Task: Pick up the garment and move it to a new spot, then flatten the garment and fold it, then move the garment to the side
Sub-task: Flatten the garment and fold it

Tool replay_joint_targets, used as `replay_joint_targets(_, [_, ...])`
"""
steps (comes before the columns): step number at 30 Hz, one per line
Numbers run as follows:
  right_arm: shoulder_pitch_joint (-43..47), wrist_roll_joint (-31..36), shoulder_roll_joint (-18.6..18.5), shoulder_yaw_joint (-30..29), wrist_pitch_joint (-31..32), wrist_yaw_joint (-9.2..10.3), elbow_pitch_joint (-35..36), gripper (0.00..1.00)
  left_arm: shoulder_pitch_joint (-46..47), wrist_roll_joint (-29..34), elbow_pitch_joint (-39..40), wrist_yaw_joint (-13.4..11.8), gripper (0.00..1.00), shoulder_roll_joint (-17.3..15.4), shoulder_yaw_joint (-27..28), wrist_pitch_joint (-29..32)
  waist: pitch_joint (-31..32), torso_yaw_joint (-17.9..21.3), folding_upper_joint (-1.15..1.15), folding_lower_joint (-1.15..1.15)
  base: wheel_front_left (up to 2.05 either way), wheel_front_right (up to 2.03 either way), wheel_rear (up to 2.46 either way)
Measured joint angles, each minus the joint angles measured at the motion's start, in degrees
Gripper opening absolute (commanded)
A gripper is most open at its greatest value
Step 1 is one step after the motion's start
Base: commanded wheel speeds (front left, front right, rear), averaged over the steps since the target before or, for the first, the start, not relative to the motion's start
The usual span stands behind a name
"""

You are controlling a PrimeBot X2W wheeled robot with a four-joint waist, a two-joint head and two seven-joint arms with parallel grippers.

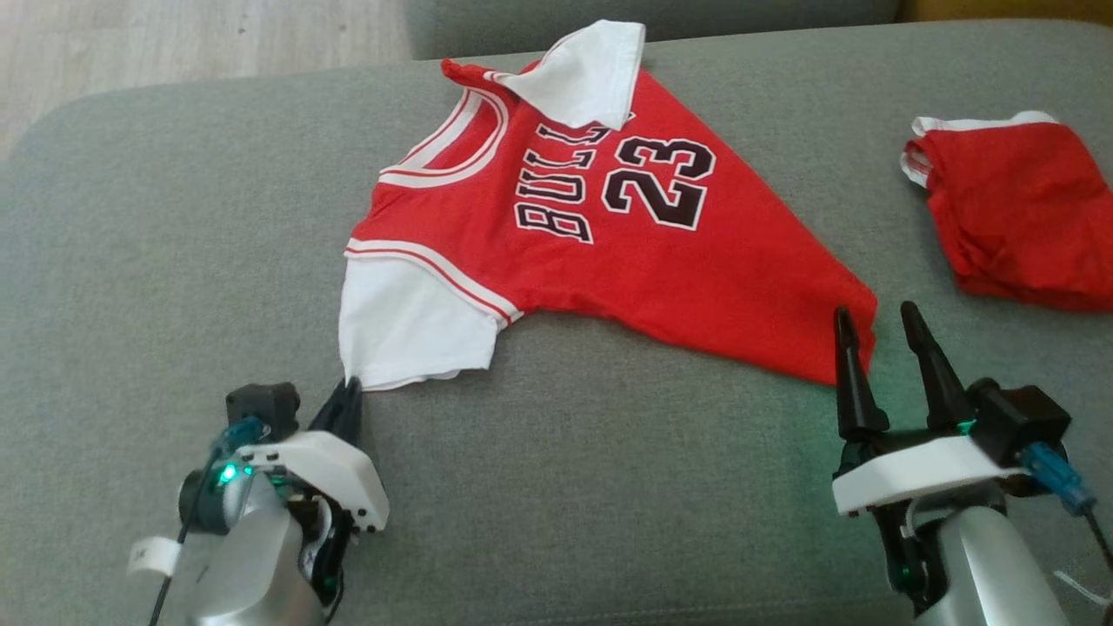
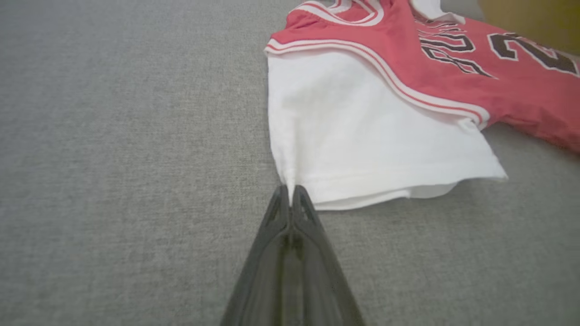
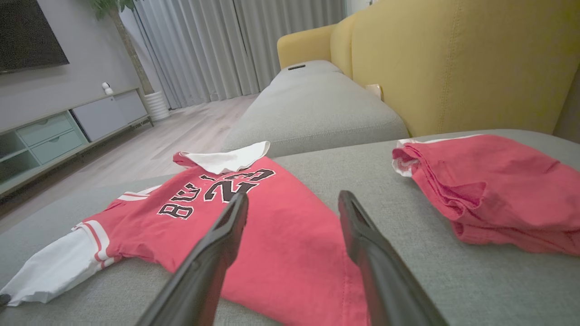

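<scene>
The garment is a red "BULLS 23" jersey with white sleeves, spread face up on the grey sofa cushion. Its far sleeve is folded over the chest. My left gripper is shut on the corner of the near white sleeve, and the pinch shows at the fingertips of my left gripper. My right gripper stands open at the jersey's lower hem corner. In the right wrist view my right gripper holds its two fingers spread above the red cloth of the garment, with nothing gripped.
A second red garment lies bunched and folded at the cushion's right; it also shows as the second garment. A yellow backrest rises behind it. Wooden floor lies beyond the cushion's far left edge.
</scene>
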State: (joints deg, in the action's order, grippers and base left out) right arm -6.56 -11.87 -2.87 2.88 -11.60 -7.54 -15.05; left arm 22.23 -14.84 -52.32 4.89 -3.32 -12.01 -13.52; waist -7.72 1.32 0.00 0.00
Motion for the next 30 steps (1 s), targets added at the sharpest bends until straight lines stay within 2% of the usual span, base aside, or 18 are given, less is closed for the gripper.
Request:
replay_joint_targets(5, [0.0,1.1,0.1,-1.1,0.7,0.0,-1.6,1.0,0.0,-0.5,2.3,0.7,0.0,0.2,0.0,-0.7,0.6,-1.4,0.0,0.0,0.0,0.0,0.0])
replay_joint_targets(10, [0.0,1.7,0.1,-4.2,2.9,0.0,-4.8,1.0,-1.5,-0.9,15.2,1.0,0.0,0.3,2.9,-0.7,1.1,-2.9,0.0,0.0,0.0,0.0,0.0])
replay_joint_targets(15, [0.1,-0.8,0.2,-7.5,5.7,0.0,-10.0,1.0,-6.4,0.1,24.6,1.2,0.0,0.5,5.2,-0.8,1.4,-4.3,0.0,0.0,0.0,0.0,0.0])
replay_joint_targets(19, [0.0,-3.1,0.2,-7.8,7.6,0.0,-14.4,1.0,-8.6,0.3,26.8,1.2,0.0,0.6,5.2,-0.8,1.4,-5.3,0.0,0.0,0.0,0.0,0.0])
replay_joint_targets(23, [-0.5,-7.8,0.2,-5.6,8.6,0.0,-18.3,1.0,-8.8,0.6,27.9,1.7,0.0,0.9,5.0,-0.8,1.3,-6.0,0.0,0.0,0.0,0.0,0.0])
replay_joint_targets(30, [-5.3,-11.9,0.2,-2.8,8.0,0.0,-23.2,1.0,-8.8,0.6,28.2,2.0,0.0,0.9,4.2,-0.8,1.0,-6.5,0.0,0.0,0.0,0.0,0.0])
